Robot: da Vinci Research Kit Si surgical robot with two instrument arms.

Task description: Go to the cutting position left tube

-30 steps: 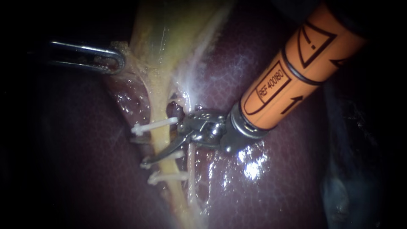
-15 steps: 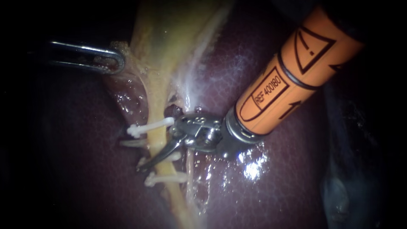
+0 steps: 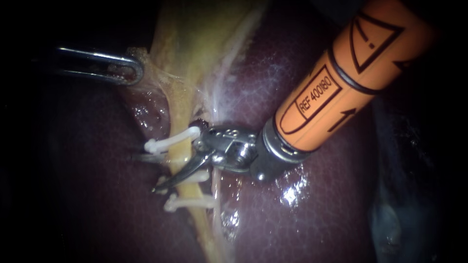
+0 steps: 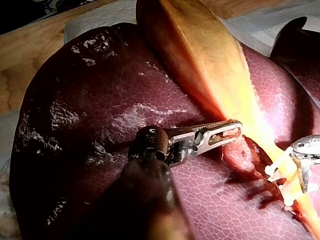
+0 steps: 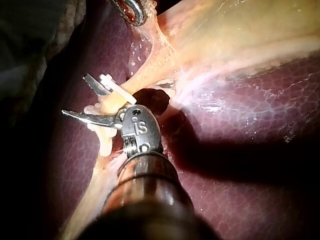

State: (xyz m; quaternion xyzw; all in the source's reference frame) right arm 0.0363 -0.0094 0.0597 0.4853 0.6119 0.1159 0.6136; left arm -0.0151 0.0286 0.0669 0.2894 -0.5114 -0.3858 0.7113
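The yellow left tube (image 3: 179, 155) runs down from the gallbladder (image 3: 195, 44) over the dark liver (image 3: 273, 87) and carries three white clips (image 3: 170, 141). My right instrument (image 3: 145, 173), on an orange shaft, has its blades open astride this tube between the upper and middle clips; one blade lies over the tube, the other behind it. In the right wrist view the same blades (image 5: 75, 95) straddle the tube (image 5: 107, 105). My left instrument (image 3: 130, 71) is shut on the gallbladder's edge, as its jaws (image 4: 220, 135) show in the left wrist view.
A thinner pale tube (image 3: 214, 187) runs just right of the clipped one. The liver surface (image 4: 100, 125) is wet and glinting. A wooden bench (image 4: 30, 50) and white cloth lie beyond the liver.
My right instrument's blades have slid further left across the tube, with the far blade tip now showing beyond it. The upper clip has tilted slightly. The left instrument holds still.
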